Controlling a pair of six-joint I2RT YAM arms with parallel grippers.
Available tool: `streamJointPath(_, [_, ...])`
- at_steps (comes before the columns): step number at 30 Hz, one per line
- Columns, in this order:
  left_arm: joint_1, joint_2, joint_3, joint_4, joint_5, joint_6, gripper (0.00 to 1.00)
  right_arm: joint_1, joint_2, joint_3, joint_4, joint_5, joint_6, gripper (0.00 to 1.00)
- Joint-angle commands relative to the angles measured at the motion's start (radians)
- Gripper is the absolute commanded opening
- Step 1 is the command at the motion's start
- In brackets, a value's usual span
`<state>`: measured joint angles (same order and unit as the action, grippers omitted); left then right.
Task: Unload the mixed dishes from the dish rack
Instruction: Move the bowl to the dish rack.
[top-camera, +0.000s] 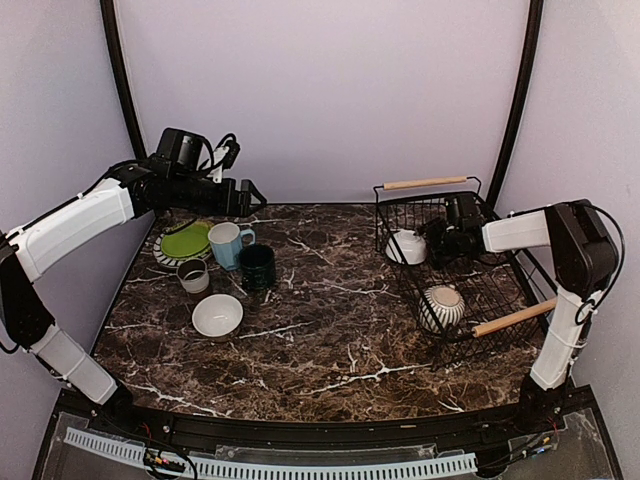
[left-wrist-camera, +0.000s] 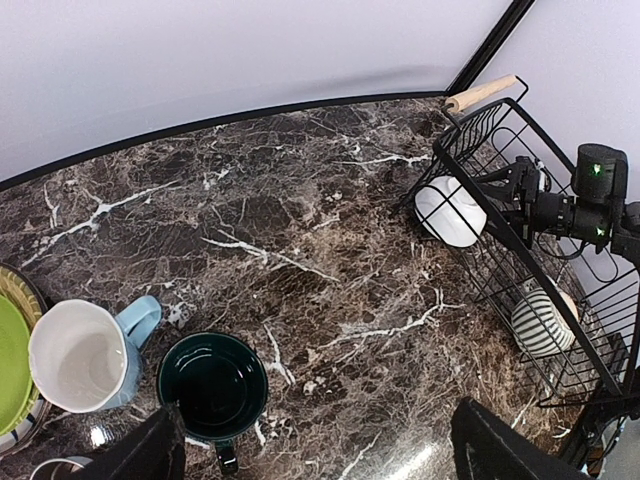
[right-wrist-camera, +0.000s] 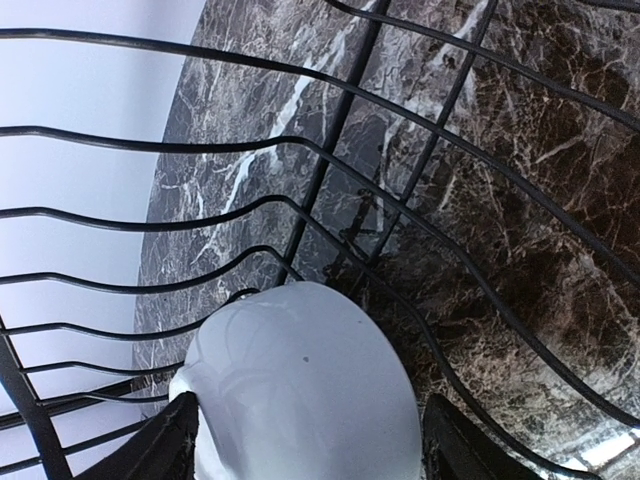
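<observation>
The black wire dish rack (top-camera: 497, 296) stands at the right. In it a white bowl (top-camera: 405, 246) lies on its side at the far left wall, and a striped grey bowl (top-camera: 441, 307) sits nearer. My right gripper (top-camera: 430, 243) is inside the rack, open, its fingers straddling the white bowl (right-wrist-camera: 300, 380); the left finger touches it. My left gripper (top-camera: 250, 195) is open and empty, high over the table's left. Below it stand the lime-green plate (top-camera: 185, 240) on a striped plate, the light blue mug (top-camera: 228, 243), the dark green mug (top-camera: 257, 266), a small grey cup (top-camera: 193, 275) and another white bowl (top-camera: 217, 316).
The rack's wooden handles lie at its far (top-camera: 425, 183) and near (top-camera: 512, 318) ends. Rack wires (right-wrist-camera: 340, 120) cross close in front of the right wrist camera. Bare marble tabletop (top-camera: 330, 300) lies between the unloaded dishes and the rack.
</observation>
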<state>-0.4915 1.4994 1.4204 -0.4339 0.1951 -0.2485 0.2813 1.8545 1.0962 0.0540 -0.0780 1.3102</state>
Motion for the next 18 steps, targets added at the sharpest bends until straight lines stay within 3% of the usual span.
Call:
streamJointPath(1, [0.001, -0.023, -0.003, 0.003, 0.010, -0.009, 0.91, 0.003, -0.002, -0.018, 0.015, -0.014, -0.042, 0.70])
streamJointPath(7, [0.001, -0.023, -0.002, 0.003, 0.015, -0.012, 0.91, 0.009, -0.027, 0.002, -0.021, -0.014, -0.125, 0.75])
streamJointPath(18, [0.001, -0.018, -0.003, 0.004, 0.016, -0.015, 0.91, 0.011, -0.036, 0.007, 0.005, -0.019, -0.129, 0.64])
